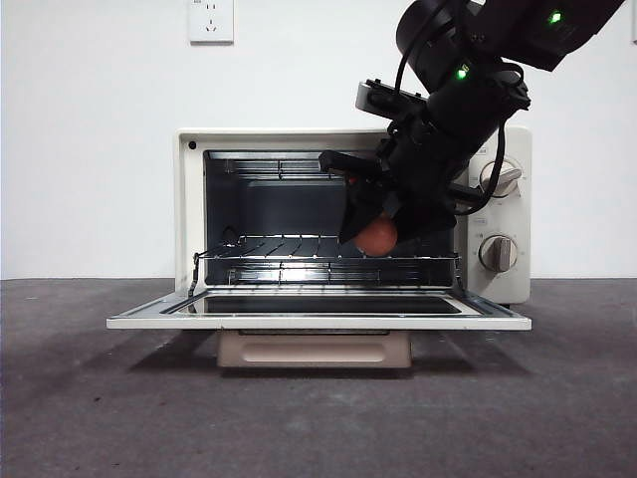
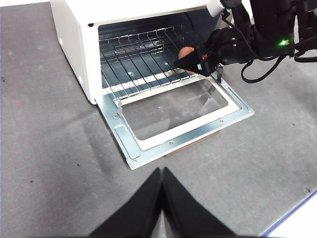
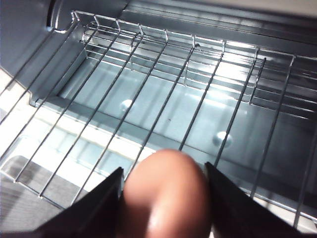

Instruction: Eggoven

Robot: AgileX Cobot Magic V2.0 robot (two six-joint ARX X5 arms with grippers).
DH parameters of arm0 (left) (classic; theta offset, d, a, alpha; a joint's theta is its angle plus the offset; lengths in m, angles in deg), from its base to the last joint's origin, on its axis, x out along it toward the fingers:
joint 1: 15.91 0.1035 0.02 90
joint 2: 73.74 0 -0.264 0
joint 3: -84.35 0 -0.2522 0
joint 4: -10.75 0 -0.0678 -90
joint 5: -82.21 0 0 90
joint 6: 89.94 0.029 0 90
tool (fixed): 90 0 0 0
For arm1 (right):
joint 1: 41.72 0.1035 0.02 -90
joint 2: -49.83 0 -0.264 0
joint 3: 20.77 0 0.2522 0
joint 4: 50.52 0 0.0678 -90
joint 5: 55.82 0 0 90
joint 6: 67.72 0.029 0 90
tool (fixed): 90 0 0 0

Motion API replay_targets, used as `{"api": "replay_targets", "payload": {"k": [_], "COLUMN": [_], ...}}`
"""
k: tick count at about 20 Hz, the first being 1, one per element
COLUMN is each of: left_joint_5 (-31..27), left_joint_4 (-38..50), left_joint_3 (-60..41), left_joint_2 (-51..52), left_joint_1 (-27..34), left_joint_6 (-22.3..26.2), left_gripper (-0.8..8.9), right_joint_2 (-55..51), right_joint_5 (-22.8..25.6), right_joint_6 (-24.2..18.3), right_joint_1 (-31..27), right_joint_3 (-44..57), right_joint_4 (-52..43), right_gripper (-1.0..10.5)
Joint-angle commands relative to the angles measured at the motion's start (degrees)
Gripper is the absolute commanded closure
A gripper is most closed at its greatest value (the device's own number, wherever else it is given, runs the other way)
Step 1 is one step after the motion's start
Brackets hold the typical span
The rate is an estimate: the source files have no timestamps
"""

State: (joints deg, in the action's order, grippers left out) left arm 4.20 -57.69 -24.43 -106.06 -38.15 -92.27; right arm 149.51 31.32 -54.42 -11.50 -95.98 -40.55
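The cream toaster oven (image 1: 191, 204) stands with its glass door (image 1: 318, 307) folded down flat and its wire rack (image 1: 299, 249) bare. My right gripper (image 1: 376, 231) reaches into the oven's right half and is shut on the reddish-brown egg (image 1: 378, 237), held just above the rack. In the right wrist view the egg (image 3: 166, 198) sits between the two black jaws over the rack (image 3: 163, 89). In the left wrist view the egg (image 2: 185, 51) shows at the oven mouth. My left gripper (image 2: 162, 171) is shut and empty, well in front of the open door (image 2: 173, 111).
Two knobs (image 1: 498, 179) sit on the oven's right panel. The oven rests on a dark grey table (image 1: 100, 398). A wall socket (image 1: 210, 20) is on the white wall behind. A blue-edged table border (image 2: 292, 213) shows in the left wrist view.
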Motion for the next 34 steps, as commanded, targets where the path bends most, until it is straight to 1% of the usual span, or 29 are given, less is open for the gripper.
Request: {"api": "replay_targets", "payload": {"k": [1,3,4,9,11,25,29,31,34], "left_joint_5": [0.04,0.04,0.04,0.04,0.04,0.04,0.02,0.02,0.02], "left_joint_4": [0.39,0.39,0.42,0.39,0.39,0.39,0.66,1.70,8.50], "left_joint_3": [0.44,0.44,0.44,0.44,0.44,0.44,0.44,0.33,-2.27], "left_joint_2": [-0.22,-0.22,-0.22,-0.22,-0.22,-0.24,-0.50,-1.31,-2.93], "left_joint_1": [-0.07,-0.07,-0.07,-0.07,-0.07,-0.07,-0.07,-0.04,0.17], "left_joint_6": [-0.11,-0.11,-0.09,-0.11,-0.11,-0.09,-0.09,-0.15,-2.05], "left_gripper": [8.07,8.07,8.07,8.07,8.07,8.07,8.07,8.07,8.07], "right_joint_2": [1.57,1.57,1.57,1.40,1.25,-2.16,-5.81,-9.51,-17.25], "right_joint_5": [-0.04,0.09,0.09,0.15,1.40,1.42,1.42,1.36,1.25], "right_joint_6": [0.46,1.88,2.23,2.40,2.43,2.51,2.47,2.29,1.79], "right_joint_1": [0.92,0.94,0.94,0.94,0.94,0.94,0.94,0.96,1.62], "right_joint_3": [-0.92,-0.92,-0.92,-0.92,-0.98,-2.05,-2.05,-2.05,-2.05], "right_joint_4": [-0.48,-0.46,-0.46,-0.48,-0.48,0.46,3.50,5.84,10.47], "right_gripper": [7.9,6.9,6.8,6.6,6.6,6.5,6.5,6.5,6.5]}}
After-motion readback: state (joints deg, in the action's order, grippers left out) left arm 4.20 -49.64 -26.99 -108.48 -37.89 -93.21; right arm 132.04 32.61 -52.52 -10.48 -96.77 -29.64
